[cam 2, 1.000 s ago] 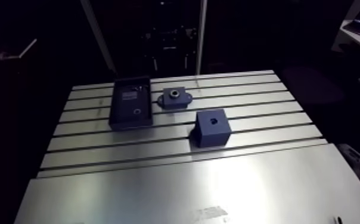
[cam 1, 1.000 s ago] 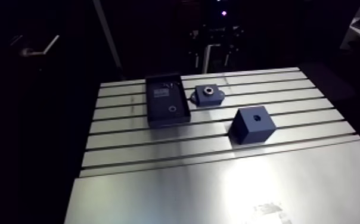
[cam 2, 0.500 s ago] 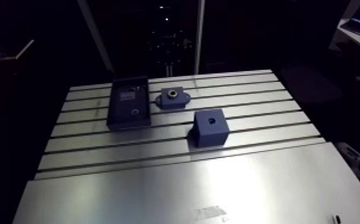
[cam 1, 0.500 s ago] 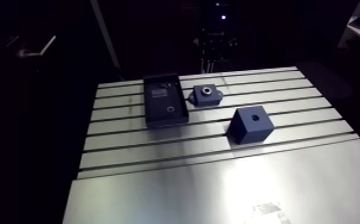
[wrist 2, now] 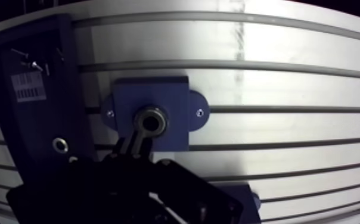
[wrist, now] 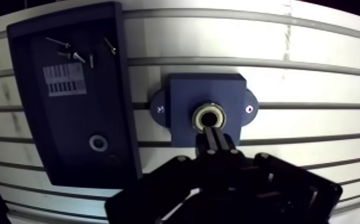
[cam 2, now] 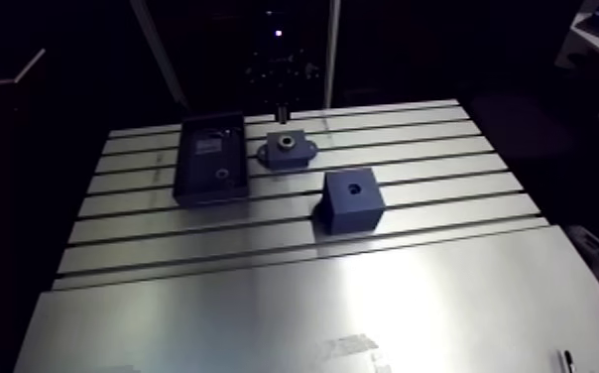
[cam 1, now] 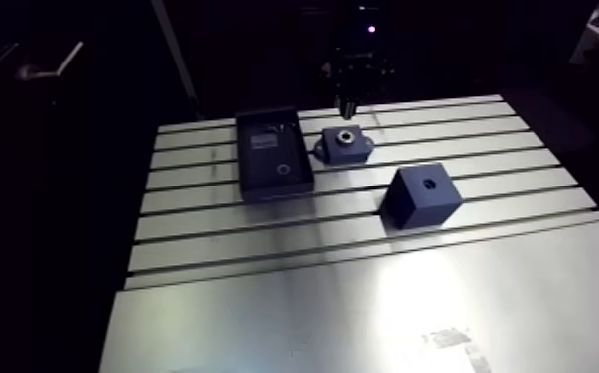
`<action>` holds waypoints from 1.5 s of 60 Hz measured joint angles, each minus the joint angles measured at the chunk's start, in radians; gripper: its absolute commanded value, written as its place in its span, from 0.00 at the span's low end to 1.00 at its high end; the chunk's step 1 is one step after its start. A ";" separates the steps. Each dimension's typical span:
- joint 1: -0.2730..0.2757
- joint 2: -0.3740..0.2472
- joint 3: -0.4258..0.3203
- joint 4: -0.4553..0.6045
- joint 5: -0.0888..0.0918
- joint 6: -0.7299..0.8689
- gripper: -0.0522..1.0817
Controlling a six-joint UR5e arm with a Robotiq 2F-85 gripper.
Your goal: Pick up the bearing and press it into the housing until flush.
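The dark blue housing lies flat on the slotted table, with a mounting ear on each side. The metal bearing sits in its centre bore; I cannot tell how deep it sits. My gripper is shut, its two fingers pressed together with nothing between them. The tips are right at the bearing's near edge, just above it. In the arm view the gripper hangs over the housing at the table's far side.
A dark tray lies beside the housing and holds a washer, several small screws and a label. A dark blue block with a hole on top stands nearer the front. The table has long slots.
The gripper has come down out of the dark to just over the housing. The arm view shifted with the camera; housing, tray and block have not moved.
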 measured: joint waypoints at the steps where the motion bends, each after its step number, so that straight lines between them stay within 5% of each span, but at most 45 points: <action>1: 0.000 0.001 0.001 -0.002 0.000 0.000 1.00; 90: 0.000 0.031 0.039 -0.071 -0.016 -0.064 1.00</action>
